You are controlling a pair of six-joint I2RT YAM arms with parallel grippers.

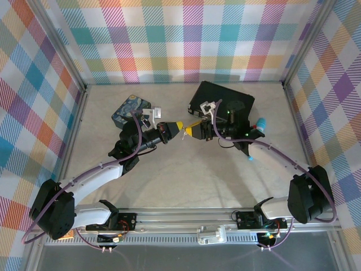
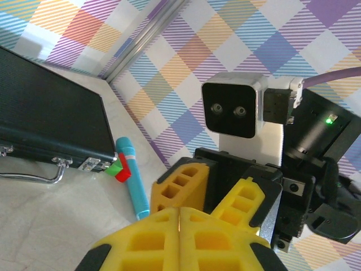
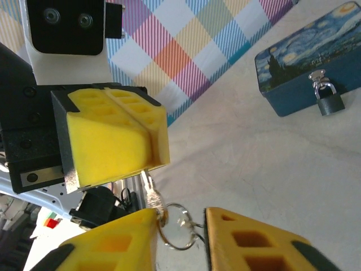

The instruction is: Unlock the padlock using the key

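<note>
Key handover above mid-table, grippers tip to tip. Left gripper point(image 3: 148, 148) has its pads pressed together on one end of the key point(image 3: 149, 191), w/ the rest of the shaft poking out of the seam; the clamped end seems to be the blade, since the free end carries the key ring point(image 3: 177, 228). Right gripper point(image 3: 180, 240) is spread apart, the ring hanging in the gap and touching or nearly touching one finger, not yet pinched. Key long axis runs roughly along the line from left seam to right gap, so the right gripper need only shut where it is to take the ring end (judgement). From above, left gripper point(image 1: 176, 128) and right gripper point(image 1: 189, 131) meet near centre; the left wrist view shows its own pads shut point(image 2: 179, 226). Padlock point(image 3: 330, 103) hangs from the hasp on the side wall of the starry-night tin point(image 3: 293, 65), shackle toward the lid, body below it, well apart from the key. Tin point(image 1: 130, 110) sits far-left, just beside the left wrist, i.e. the left arm is nearer. Black case point(image 1: 223, 101) and blue marker point(image 2: 131, 180) lie on the right arm's side, off the key-to-lock path; nothing stands between except the left arm's own wrist.
</note>
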